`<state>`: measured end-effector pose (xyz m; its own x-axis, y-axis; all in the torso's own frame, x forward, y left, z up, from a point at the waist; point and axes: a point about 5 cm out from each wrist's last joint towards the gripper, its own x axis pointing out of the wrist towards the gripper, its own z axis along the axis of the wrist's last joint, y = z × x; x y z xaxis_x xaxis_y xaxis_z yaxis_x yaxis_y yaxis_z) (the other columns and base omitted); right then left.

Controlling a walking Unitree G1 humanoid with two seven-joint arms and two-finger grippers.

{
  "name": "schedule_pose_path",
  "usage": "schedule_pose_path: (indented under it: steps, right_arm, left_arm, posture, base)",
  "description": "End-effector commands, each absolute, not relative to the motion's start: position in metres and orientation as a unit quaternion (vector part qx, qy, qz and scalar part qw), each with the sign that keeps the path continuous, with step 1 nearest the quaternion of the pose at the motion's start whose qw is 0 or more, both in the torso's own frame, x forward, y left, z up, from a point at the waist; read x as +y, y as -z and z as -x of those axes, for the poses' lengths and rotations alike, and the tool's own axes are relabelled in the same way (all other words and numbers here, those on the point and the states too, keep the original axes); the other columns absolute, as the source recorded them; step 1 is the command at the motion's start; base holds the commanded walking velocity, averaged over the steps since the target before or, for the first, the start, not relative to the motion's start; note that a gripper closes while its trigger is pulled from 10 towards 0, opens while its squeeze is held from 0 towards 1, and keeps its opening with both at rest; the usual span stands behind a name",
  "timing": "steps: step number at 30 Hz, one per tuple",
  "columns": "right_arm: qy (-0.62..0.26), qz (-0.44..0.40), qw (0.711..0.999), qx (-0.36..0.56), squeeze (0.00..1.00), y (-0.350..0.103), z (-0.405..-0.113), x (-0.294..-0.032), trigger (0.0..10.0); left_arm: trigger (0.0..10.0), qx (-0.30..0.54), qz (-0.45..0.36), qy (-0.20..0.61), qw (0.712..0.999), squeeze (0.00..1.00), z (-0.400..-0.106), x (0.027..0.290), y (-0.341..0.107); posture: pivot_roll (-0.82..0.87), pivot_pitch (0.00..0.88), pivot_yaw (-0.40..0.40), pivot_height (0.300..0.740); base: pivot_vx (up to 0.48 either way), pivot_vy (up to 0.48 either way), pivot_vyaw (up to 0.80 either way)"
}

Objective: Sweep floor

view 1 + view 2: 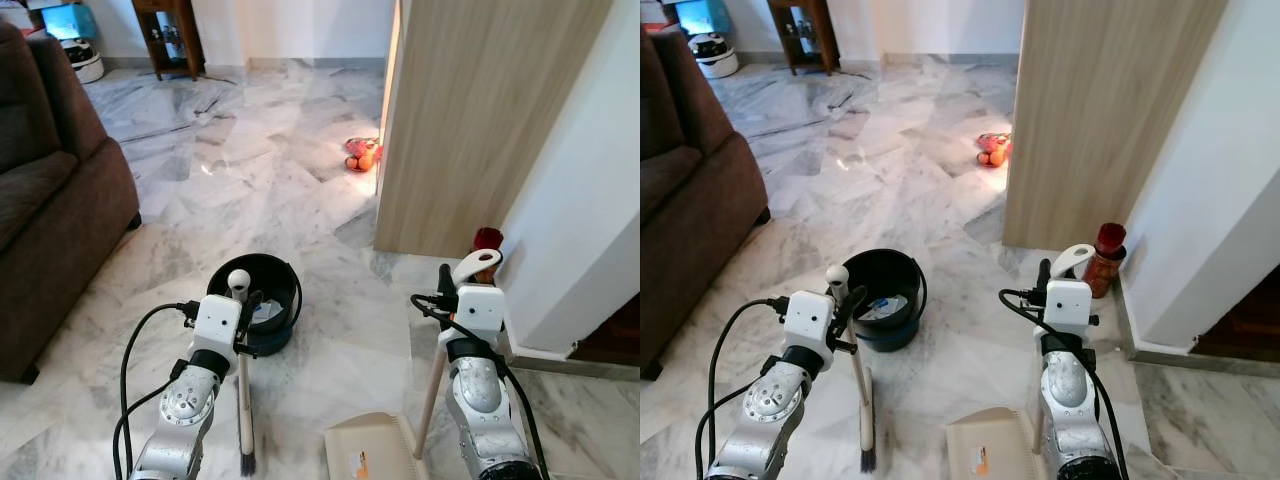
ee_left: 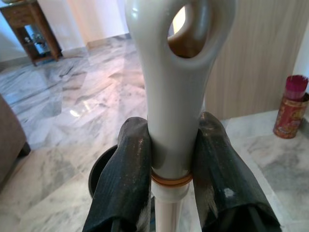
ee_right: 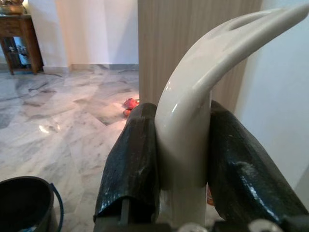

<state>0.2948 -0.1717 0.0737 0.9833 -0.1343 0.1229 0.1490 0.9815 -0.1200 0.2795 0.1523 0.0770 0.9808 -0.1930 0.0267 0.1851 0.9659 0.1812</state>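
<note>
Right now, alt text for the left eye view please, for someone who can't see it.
Two robot arms over a marble floor: the left gripper holds a small broom upright, the right gripper holds the handle of a beige dustpan resting on the floor. A black bucket stands ahead of the broom, a brown sofa at left, a wooden panel at right.
</note>
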Motion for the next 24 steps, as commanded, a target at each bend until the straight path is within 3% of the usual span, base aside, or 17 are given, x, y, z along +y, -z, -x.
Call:
schedule_pose_path:
  steps: [1, 5, 24]
  right_arm:
    - [0.071, 0.060, 0.993, -0.072, 0.00, -0.0800, -0.2998, -0.1695, 10.0]
    - [0.075, 0.059, 0.993, -0.073, 0.00, -0.0809, -0.3008, -0.1704, 10.0]
    - [0.077, 0.061, 0.992, -0.079, 0.00, -0.0843, -0.3036, -0.1724, 10.0]
  left_arm:
    - [10.0, -0.039, -0.105, 0.098, 0.989, 0.00, -0.2822, 0.1523, -0.0817]
    - [10.0, -0.042, -0.106, 0.105, 0.988, 0.00, -0.2865, 0.1492, -0.0841]
    - [10.0, -0.054, -0.101, 0.103, 0.988, 0.00, -0.2915, 0.1451, -0.0871]
  posture:
    - [0.10, 0.000, 0.045, 0.740]
    - [0.09, 0.000, 0.053, 0.740]
    - [0.07, 0.000, 0.046, 0.740]
  base:
    - [0.000, 0.000, -0.80]
    - [0.000, -0.329, -0.80]
    - [0.000, -0.039, -0.80]
